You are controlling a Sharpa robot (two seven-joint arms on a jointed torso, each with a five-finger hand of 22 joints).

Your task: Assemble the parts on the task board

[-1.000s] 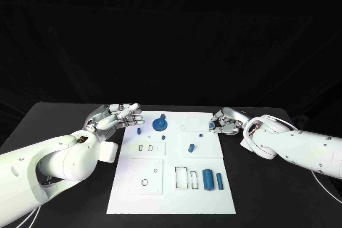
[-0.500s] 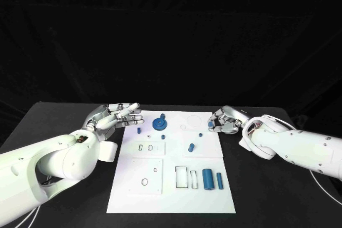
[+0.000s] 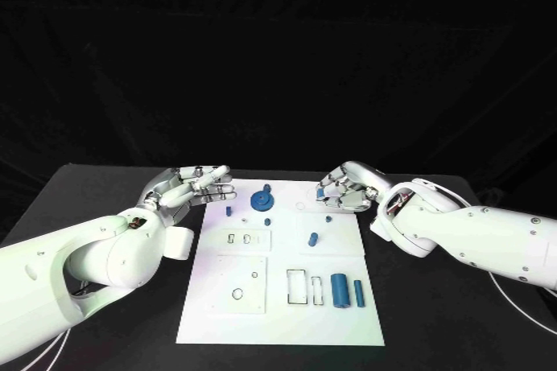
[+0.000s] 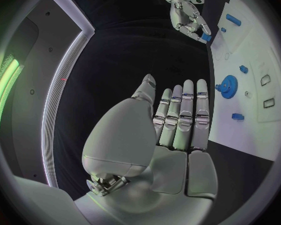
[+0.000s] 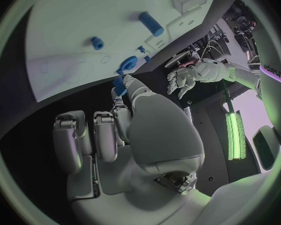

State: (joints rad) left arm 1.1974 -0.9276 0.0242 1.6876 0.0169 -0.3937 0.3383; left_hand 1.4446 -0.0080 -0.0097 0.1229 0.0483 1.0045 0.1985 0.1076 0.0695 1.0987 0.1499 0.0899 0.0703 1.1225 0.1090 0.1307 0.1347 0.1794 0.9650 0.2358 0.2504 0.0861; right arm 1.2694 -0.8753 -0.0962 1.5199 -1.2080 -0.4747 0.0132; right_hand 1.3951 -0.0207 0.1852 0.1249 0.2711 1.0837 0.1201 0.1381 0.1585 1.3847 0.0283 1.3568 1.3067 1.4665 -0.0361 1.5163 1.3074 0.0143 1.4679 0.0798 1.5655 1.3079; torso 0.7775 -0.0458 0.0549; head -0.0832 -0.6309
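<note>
On my screen the task board (image 3: 278,266) lies flat in the middle of the black tabletop (image 3: 452,323), its long side running away from the robot. Item one, a blue gear (image 3: 262,200), sits near the board's far edge, toward the left. Item two, a small blue peg (image 3: 228,212), stands just left of the gear, close to the board's left edge; another small peg (image 3: 267,222) is just nearer than the gear. Item three, a short blue bar (image 3: 311,241), lies tilted at mid-board, with a tiny blue piece (image 3: 328,220) just beyond it. Items four and five, a thick blue cylinder (image 3: 339,290) and a thinner blue rod (image 3: 359,293), lie side by side near the board's right edge, beside two outlined rectangular slots (image 3: 304,288). A raised white square plate with a small oval hole (image 3: 238,284) occupies the near left of the board. I see the right hand (image 3: 344,187) over the board's far right corner, its fingers (image 5: 120,87) pinching a small blue part (image 3: 320,192) at the tips; the left wrist view shows that same part (image 4: 205,37) at the fingertips. The left hand (image 3: 189,191) hovers just off the board's far left corner, holding nothing, fingers (image 4: 185,116) extended, side by side, thumb apart.
</note>
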